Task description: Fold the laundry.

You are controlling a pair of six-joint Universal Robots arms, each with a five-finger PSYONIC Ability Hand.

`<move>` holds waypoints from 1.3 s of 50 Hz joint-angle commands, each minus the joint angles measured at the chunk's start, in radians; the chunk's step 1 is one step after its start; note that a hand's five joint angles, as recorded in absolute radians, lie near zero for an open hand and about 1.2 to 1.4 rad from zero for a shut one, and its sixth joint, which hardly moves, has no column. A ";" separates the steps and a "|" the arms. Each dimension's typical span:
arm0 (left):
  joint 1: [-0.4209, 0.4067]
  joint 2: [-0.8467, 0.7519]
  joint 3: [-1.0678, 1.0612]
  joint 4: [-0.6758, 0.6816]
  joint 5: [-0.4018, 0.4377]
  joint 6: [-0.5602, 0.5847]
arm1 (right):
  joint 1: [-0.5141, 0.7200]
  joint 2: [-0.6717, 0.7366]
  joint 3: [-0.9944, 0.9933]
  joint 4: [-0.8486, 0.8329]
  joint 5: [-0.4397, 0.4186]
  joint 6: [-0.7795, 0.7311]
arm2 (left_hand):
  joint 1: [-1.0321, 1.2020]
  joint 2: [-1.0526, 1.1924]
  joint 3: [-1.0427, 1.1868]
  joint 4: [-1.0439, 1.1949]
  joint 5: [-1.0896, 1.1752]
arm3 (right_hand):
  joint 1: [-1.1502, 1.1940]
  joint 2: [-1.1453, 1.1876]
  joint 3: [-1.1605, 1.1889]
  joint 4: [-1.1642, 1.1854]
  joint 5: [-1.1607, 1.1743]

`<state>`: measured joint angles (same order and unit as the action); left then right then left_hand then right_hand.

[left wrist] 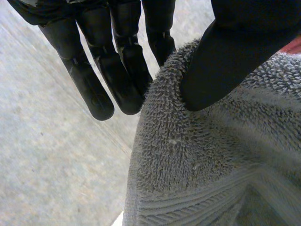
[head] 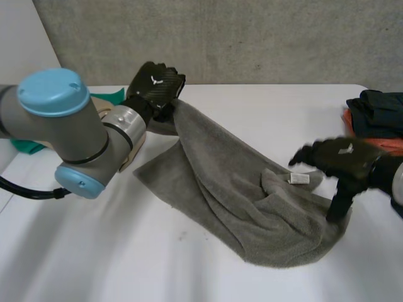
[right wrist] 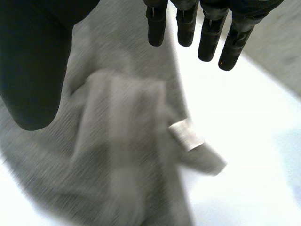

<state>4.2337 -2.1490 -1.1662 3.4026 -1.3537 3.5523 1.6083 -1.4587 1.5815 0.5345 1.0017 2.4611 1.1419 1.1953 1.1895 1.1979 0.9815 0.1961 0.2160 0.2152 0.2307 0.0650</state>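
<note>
Grey towel [head: 220, 189] lies crumpled on the white bench [head: 94, 251], running from upper centre to lower right of the head view.

Left robot hand [head: 154, 85], upper left of frame: pinching one towel corner, thumb [left wrist: 225, 61] pressed on the terry edge against straight fingers [left wrist: 94, 84] behind it. That corner is lifted off the bench.

Right robot hand [head: 343, 160], right of frame, over the towel's other end: fingers [right wrist: 209, 37] straight and spread, gripping nothing, thumb pointing down at the towel's edge.

White label [head: 298, 179] on a towel fold just beside the right fingertips.

Pile of dark and orange clothes [head: 378, 113] at the upper right edge. Green cloth [head: 28, 146] behind the left arm at far left.
</note>
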 commanded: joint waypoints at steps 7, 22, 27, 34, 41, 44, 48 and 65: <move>-0.023 0.184 -0.096 0.003 0.004 0.016 | -0.070 0.095 -0.208 -0.042 -0.060 0.213 | 0.254 0.201 0.207 0.198 0.240 | -0.022 -0.041 -0.041 -0.056 -0.065; -0.060 0.373 -0.154 0.001 0.007 0.025 | 0.120 0.580 -0.583 -0.071 0.084 0.240 | 0.254 0.201 0.207 0.198 0.240 | -0.022 -0.041 -0.041 -0.056 -0.065; -0.060 0.393 -0.164 0.001 0.007 0.025 | 0.191 0.661 -0.624 -0.192 0.100 0.256 | 0.254 0.201 0.207 0.198 0.240 | -0.022 -0.041 -0.041 -0.056 -0.065; -0.066 0.416 -0.167 -0.003 0.008 0.026 | 0.271 0.689 -0.661 -0.337 0.118 0.372 | 0.254 0.201 0.207 0.198 0.240 | -0.022 -0.041 -0.041 -0.056 -0.065; -0.074 0.442 -0.173 -0.008 0.036 0.033 | 0.292 0.696 -0.782 -0.253 0.124 0.539 | 0.254 0.201 0.207 0.198 0.240 | -0.022 -0.041 -0.041 -0.056 -0.065; -0.074 0.460 -0.190 -0.014 0.053 0.062 | 0.295 0.689 -0.819 -0.203 0.129 0.591 | 0.254 0.201 0.207 0.198 0.240 | -0.022 -0.041 -0.041 -0.056 -0.065; -0.075 0.486 -0.216 -0.017 0.065 0.112 | 0.294 0.695 -0.856 -0.168 0.117 0.722 | 0.254 0.201 0.207 0.198 0.240 | -0.022 -0.041 -0.041 -0.056 -0.065; -0.140 0.501 -0.240 -0.017 0.079 0.146 | 0.417 0.977 -0.946 -0.171 -0.018 0.811 | 0.254 0.201 0.207 0.198 0.240 | 0.070 0.050 0.051 0.036 0.027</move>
<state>4.1006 -1.6413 -1.4008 3.3826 -1.2766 3.6997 1.9790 -0.5797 0.6761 0.3683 1.0009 3.2781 1.1419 1.1965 1.1898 1.1983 0.9815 0.1961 0.2148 0.2115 0.2307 0.0630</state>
